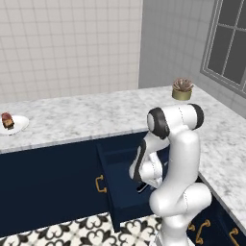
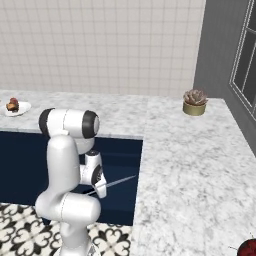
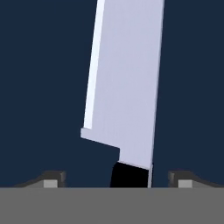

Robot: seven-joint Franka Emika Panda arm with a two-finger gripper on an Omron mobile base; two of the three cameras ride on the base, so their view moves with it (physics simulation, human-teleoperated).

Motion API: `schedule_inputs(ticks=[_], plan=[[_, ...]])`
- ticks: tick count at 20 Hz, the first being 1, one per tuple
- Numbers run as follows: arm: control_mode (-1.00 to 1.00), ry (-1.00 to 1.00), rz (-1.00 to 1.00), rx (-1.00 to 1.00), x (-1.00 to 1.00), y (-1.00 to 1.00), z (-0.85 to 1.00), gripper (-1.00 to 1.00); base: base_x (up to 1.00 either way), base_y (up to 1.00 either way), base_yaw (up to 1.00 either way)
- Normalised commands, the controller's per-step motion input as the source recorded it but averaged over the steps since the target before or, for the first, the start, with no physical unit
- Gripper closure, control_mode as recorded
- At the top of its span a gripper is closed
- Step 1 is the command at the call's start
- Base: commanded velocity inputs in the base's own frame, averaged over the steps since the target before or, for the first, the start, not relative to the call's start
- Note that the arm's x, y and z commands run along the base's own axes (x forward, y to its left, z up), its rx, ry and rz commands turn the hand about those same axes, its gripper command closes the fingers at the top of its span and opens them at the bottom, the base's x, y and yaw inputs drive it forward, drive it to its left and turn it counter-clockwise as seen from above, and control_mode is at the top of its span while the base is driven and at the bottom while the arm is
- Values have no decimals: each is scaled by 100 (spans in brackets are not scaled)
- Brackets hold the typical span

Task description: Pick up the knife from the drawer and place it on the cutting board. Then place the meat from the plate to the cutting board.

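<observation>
- Spread apart, the jaws stand either side of the knife handle in the hand view, each dark tip clear of it with navy showing in the gaps — nothing clamped; the two-finger gripper [image 3: 118,179] sits low over the drawer.
- White-and-grey marble counter [image 1: 96,117] wraps the corner under a pale tiled wall, well above the action.
- Wide dark navy blue drawer [image 1: 113,192] hangs pulled out from the cabinet front, a brass-gold handle [image 1: 100,184] beside it on the neighbouring front.
- White arm folds down into that open drawer, its wrist right over the blade.
- Broad silver-grey kitchen knife with black handle [image 3: 124,87] lies inside the drawer; from the right base view its blade [image 2: 120,181] pokes out past the wrist toward the counter side.
- Small round white plate [image 1: 13,126] sits far off at the counter's left end.
- Potted succulent in a gold pot [image 2: 195,102] stands near the window corner.
- Reddish-brown chunk of meat [image 1: 7,120] rests on that plate.
</observation>
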Motion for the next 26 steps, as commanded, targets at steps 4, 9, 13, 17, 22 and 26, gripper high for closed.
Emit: schedule_inputs(ticks=[4, 9, 13, 17, 22, 26], plan=[[-100, 0, 0, 0, 0, 0, 0, 100, 0, 0, 0], [-100, -3, 0, 1, -7, 0, 10, 100, 0, 0, 0], [-100, -26, -2, 6, -20, 0, 93, 100, 0, 0, 0], [-100, -26, -4, 13, -25, 0, 100, 100, 0, 0, 0], [-100, -23, 0, 5, -53, 1, 100, 100, 0, 0, 0], [-100, -21, 0, 0, -52, 5, 100, 100, 0, 0, 0]])
